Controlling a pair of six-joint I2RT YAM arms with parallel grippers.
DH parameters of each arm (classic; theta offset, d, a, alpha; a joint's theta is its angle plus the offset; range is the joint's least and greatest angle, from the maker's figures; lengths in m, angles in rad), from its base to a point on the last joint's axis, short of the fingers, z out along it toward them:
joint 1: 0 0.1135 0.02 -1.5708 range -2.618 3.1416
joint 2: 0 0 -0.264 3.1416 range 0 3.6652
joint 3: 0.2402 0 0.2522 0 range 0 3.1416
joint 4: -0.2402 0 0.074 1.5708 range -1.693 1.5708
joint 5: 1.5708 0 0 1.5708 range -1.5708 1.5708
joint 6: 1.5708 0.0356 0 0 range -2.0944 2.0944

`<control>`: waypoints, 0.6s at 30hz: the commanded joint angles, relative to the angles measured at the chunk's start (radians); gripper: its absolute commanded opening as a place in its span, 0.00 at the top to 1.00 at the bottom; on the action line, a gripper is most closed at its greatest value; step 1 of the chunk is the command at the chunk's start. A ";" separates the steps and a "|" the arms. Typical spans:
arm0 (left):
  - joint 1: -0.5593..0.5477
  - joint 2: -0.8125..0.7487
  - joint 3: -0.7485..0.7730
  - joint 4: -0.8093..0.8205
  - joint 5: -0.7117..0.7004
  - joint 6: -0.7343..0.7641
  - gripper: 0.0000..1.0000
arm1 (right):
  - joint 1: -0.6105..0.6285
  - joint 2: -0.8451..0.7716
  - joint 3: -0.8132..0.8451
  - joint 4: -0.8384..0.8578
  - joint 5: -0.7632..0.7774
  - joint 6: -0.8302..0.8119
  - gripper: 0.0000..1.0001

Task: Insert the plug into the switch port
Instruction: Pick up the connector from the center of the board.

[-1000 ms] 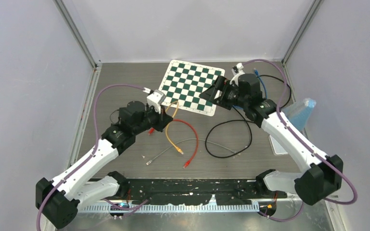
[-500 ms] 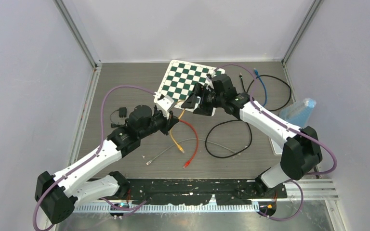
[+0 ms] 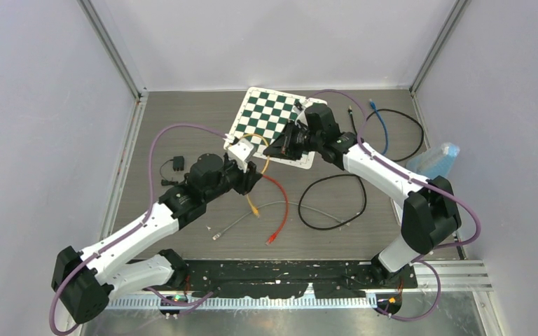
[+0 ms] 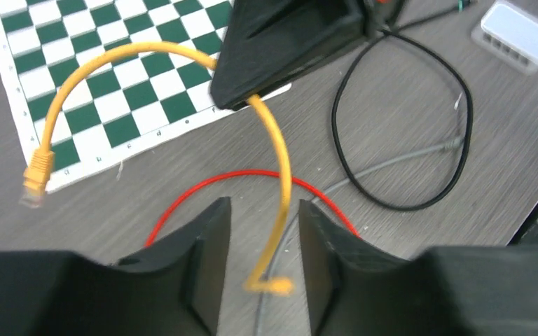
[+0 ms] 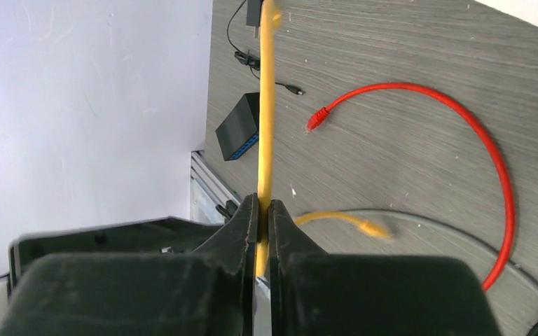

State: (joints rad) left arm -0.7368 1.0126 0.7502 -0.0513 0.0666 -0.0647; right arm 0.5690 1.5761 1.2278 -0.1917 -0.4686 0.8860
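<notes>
A yellow cable (image 3: 265,157) hangs in the air over the table. My right gripper (image 5: 263,203) is shut on its middle, out over the chessboard's near edge (image 3: 274,149). One yellow plug (image 4: 38,171) dangles free to the left. The other plug (image 4: 270,285), blurred, hangs between the fingers of my left gripper (image 4: 263,206), which stand apart without touching it. From above, my left gripper (image 3: 256,178) sits just below the right one. A white switch (image 4: 518,31) with a row of ports lies on the table at the far right of the left wrist view.
A red cable (image 3: 284,203), a grey cable (image 3: 308,208) and a black cable loop (image 3: 333,203) lie mid-table. The chessboard mat (image 3: 273,115) is at the back, with a blue cable (image 3: 382,122) at the back right. A small black box with a blue face (image 5: 238,129) sits by the left wall.
My right arm swung left and shut on the yellow cable. My left gripper, which was holding it, opened, and the cable's lower end now swings loose.
</notes>
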 commanded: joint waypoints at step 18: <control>0.401 -0.145 0.296 -0.367 0.189 -0.594 0.31 | -0.107 -0.443 -0.210 0.279 -0.256 -0.812 0.95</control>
State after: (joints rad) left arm -0.4095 0.8318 0.9989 -0.3428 0.0898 -0.4988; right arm 0.4507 1.2366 1.0840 -0.0509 -0.6533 0.3454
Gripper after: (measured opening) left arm 0.709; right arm 0.099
